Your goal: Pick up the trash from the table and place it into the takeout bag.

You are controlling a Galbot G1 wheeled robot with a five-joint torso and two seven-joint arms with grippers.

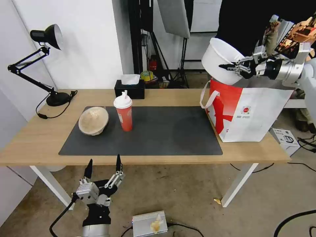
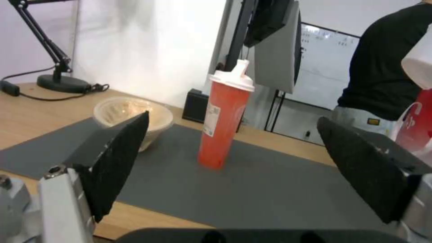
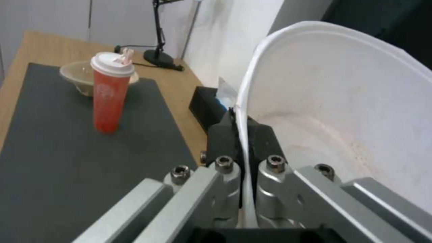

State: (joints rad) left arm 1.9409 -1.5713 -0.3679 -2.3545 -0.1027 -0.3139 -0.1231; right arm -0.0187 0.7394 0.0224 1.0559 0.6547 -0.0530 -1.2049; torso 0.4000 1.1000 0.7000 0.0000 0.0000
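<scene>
The rim of the white plastic bowl [image 1: 220, 60] is pinched between the closed fingers of the right gripper [image 1: 233, 67], one finger inside the wall and one outside, as the right wrist view shows [image 3: 238, 135]. The bowl is held tilted on its side in the air directly above the open top of the takeout bag [image 1: 250, 110], its lower edge just over the bag's mouth; faint reddish smears are seen on its inner wall. The right arm is raised and reaches in from beyond the bag's far side, the wrist roughly level

The bag stands upright on the surface [image 1: 39, 138], at the end of the dark grey mat [image 1: 158, 131] farthest from the desk lamp [image 1: 46, 36]. The red paper cup [image 1: 124, 112] is stood upright on the mat, well apart from the bag, and the beige pulp bowl [image 1: 93, 120] rests just beside the cup, on the side away from the bag

The left gripper [image 1: 103, 169] is held above and just in front of the surface's near edge, fingers spread wide and pointing forward, about level, nothing between them
</scene>
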